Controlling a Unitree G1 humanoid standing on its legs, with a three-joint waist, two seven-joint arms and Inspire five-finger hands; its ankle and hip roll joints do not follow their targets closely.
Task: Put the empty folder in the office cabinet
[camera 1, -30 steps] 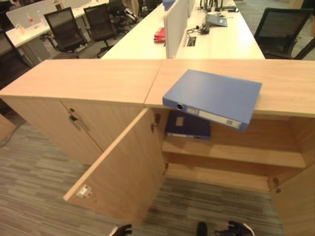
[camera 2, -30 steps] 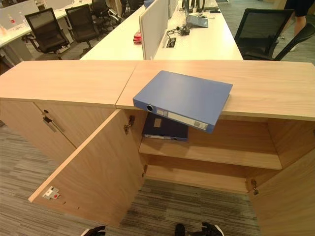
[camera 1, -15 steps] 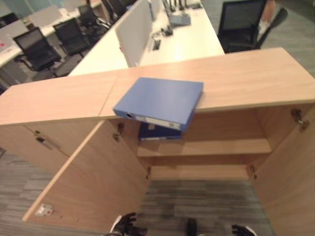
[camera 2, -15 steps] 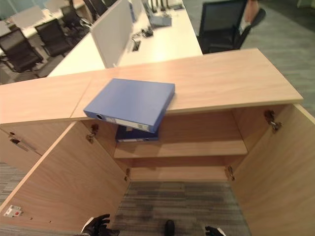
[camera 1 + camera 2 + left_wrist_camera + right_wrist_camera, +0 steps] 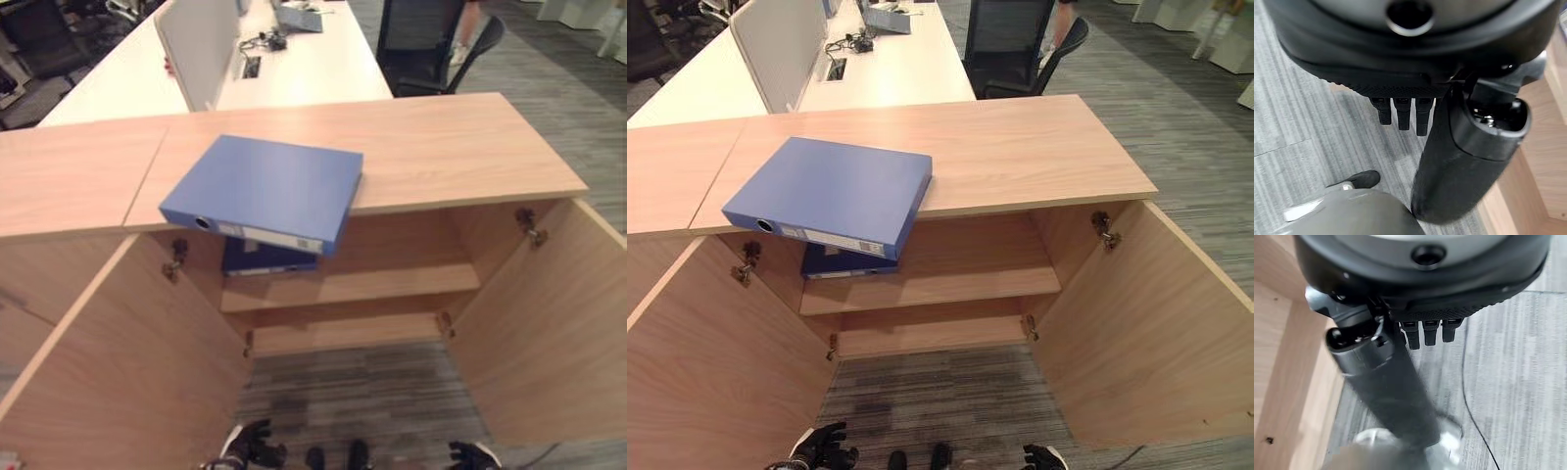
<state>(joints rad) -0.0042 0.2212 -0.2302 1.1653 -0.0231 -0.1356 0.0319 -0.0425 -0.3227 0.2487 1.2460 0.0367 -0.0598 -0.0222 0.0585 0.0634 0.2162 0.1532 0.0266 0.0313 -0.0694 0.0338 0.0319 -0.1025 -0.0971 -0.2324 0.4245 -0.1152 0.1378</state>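
Blue folder lay flat on the cabinet top, centre-left of frame, its spine corner jutting past the front edge over the open cabinet, nothing touching it. Directly below, on the upper shelf, a second, darker folder was already stored at the shelf's left end; rest of that shelf looked bare, lower shelf too. Both cabinet doors stood wide: left door lower left, right door lower right. Left hand hung low at the bottom edge, well apart from the folder, fingers straight and relaxed in its wrist view, holding nothing. Right hand bottom right, same: loose, empty. Behind, white bench w/ divider and office chair, upper frame. Progress, my read: doors open, nothing else done. Grab, lower, slide onto shelf all left.
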